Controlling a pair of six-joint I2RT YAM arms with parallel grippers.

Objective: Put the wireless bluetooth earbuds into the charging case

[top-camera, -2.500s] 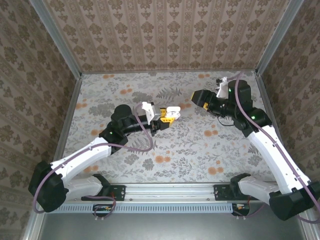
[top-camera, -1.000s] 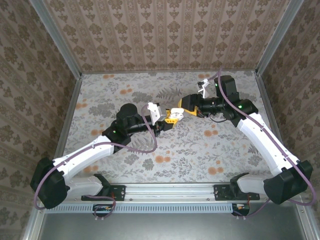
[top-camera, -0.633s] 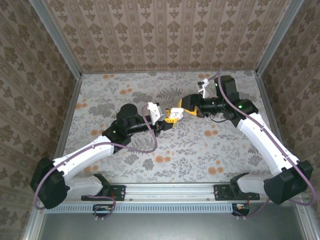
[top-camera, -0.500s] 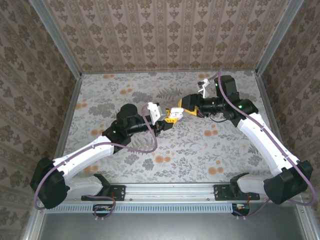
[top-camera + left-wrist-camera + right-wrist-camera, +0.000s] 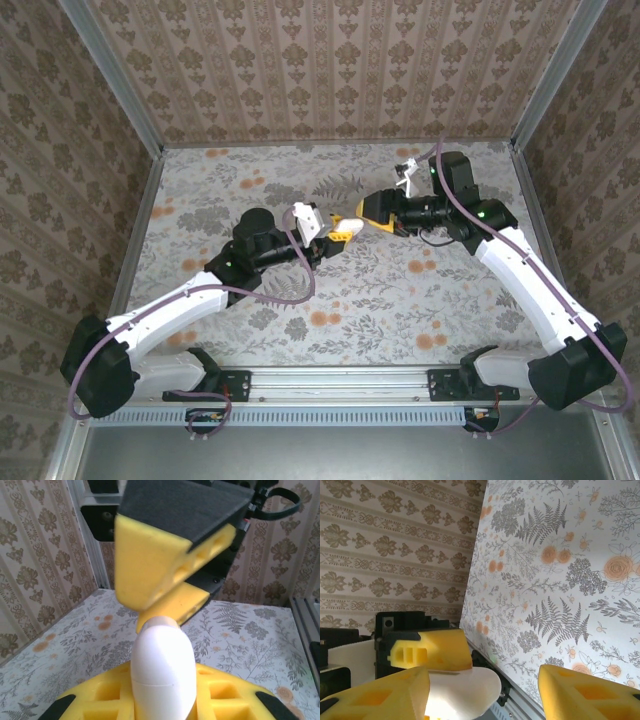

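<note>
The left claw [image 5: 337, 236] clamps the single white charging case [image 5: 162, 672]; the right claw [image 5: 362, 215], spread wide, meets its top.

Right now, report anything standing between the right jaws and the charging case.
Nothing visible does. The white charging case, clamped in the left jaws, sits right at the open right jaws. Its lid looks shut.
</note>
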